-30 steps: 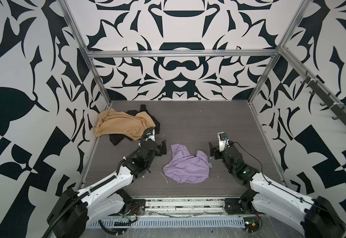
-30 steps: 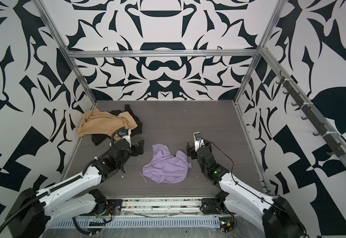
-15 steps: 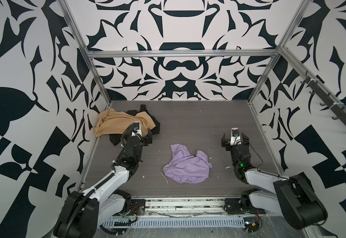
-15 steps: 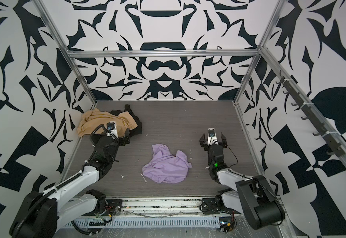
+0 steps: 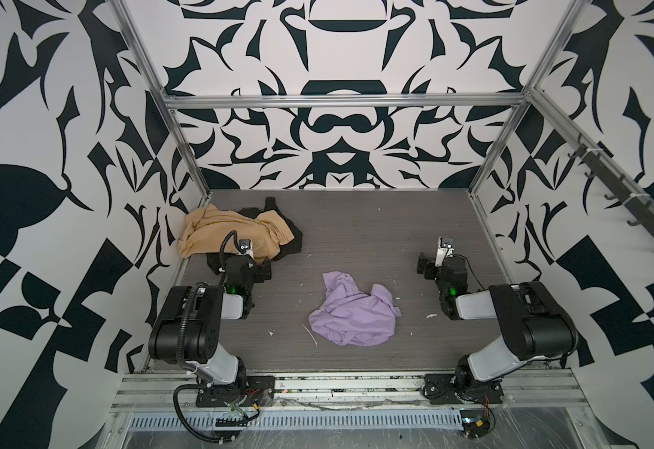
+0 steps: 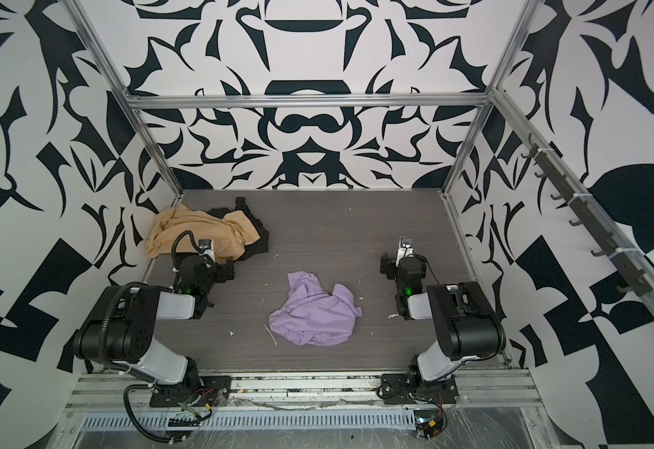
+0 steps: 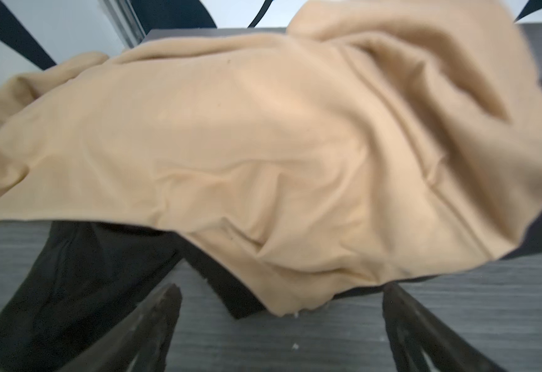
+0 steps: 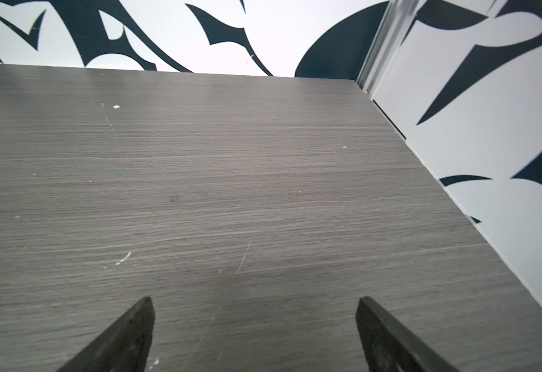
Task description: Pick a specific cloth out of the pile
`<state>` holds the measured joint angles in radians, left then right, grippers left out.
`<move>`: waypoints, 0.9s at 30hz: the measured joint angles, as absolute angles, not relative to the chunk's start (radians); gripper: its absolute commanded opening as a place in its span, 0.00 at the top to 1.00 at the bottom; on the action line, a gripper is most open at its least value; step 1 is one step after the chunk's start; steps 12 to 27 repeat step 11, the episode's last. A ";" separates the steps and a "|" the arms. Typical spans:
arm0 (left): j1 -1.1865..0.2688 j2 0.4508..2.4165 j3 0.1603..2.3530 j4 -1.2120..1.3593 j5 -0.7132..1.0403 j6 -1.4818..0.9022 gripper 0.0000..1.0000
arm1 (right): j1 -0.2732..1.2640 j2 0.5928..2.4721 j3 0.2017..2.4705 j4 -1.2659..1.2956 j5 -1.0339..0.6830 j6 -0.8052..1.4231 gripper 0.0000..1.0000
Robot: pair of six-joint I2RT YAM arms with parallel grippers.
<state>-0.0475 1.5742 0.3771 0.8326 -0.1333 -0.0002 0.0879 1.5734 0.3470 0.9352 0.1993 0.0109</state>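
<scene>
The cloth (image 5: 354,315) (image 6: 315,315), a crumpled lavender garment, lies alone on the table's front middle, touched by neither gripper. The pile (image 5: 239,233) (image 6: 204,233) sits in the back left corner, a tan garment (image 7: 263,145) draped over a black one (image 7: 69,273). My left gripper (image 5: 245,266) (image 6: 204,268) (image 7: 280,290) is open and empty just in front of the pile's near edge. My right gripper (image 5: 442,266) (image 6: 403,266) (image 8: 254,301) is open over bare table at the right. The cloth does not appear in either wrist view.
The grey woodgrain table (image 5: 356,233) (image 8: 198,193) is walled by patterned panels and metal posts (image 5: 488,155). Both arms are folded back near the front corners. Small white flecks (image 5: 430,315) dot the surface. A hook rail (image 5: 628,202) runs along the right wall.
Both arms have pulled back from beside the lavender cloth to the sides and folded in. Both grippers opened wider. The cloth has stayed in place.
</scene>
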 measured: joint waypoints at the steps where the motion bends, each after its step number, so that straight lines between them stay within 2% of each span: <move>1: -0.048 1.574 0.380 0.838 -0.128 -0.001 0.00 | 0.090 1.573 0.348 0.930 0.191 0.007 0.00; 27: -0.048 1.574 0.382 0.868 -0.107 -0.009 0.00 | 0.095 1.574 0.349 0.879 0.152 -0.004 0.00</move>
